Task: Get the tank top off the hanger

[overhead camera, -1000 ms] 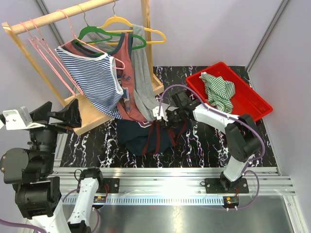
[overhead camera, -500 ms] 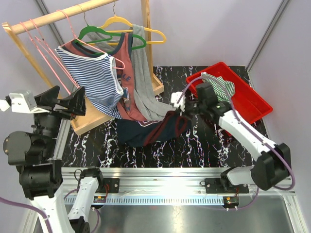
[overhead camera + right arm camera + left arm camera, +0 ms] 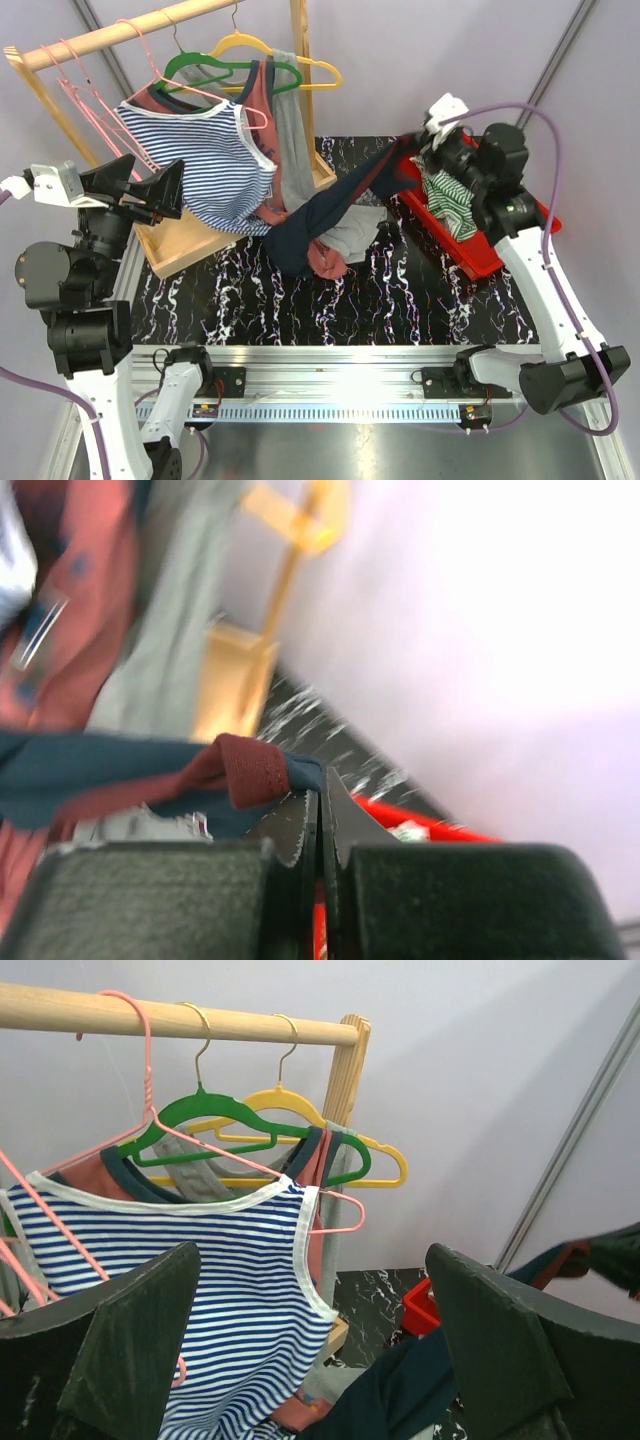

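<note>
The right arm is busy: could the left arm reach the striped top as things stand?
Probably yes. The left hand is open and faces the striped top close up; only empty pink hangers hang partly between them. The right hand holds the navy top far off.

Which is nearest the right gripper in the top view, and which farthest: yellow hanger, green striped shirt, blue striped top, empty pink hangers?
1. green striped shirt, in the red bin right beside the right gripper.
2. yellow hanger, up-left on the rail.
3. blue striped top, farther left.
4. empty pink hangers, at the rail's far left.
</note>
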You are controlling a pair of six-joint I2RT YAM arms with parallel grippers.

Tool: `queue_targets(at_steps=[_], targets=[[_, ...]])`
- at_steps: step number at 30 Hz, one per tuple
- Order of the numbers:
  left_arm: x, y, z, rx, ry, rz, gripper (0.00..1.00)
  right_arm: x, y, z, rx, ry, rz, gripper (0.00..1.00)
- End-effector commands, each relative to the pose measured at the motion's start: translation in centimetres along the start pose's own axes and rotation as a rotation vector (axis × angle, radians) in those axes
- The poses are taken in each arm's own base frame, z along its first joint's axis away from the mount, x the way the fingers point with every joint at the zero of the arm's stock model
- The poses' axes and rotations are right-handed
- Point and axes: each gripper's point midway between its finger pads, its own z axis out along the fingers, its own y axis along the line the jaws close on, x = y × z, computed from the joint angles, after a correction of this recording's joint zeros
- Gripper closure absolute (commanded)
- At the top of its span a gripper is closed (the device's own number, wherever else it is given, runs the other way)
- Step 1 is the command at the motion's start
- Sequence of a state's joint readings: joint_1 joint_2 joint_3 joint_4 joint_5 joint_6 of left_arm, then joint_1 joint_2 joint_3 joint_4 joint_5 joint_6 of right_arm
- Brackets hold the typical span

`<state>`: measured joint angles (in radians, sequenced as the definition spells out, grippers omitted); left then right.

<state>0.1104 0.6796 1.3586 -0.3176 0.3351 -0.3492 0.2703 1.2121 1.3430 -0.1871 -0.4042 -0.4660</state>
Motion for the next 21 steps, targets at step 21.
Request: queue_targets(at_steps=[21], targets=[[-1.1, -0.8, 1.3, 0.068, -0.039, 0.021, 0.01, -19.1, -20.4, -8.5, 0.69, -0.385, -0.144, 1.0]])
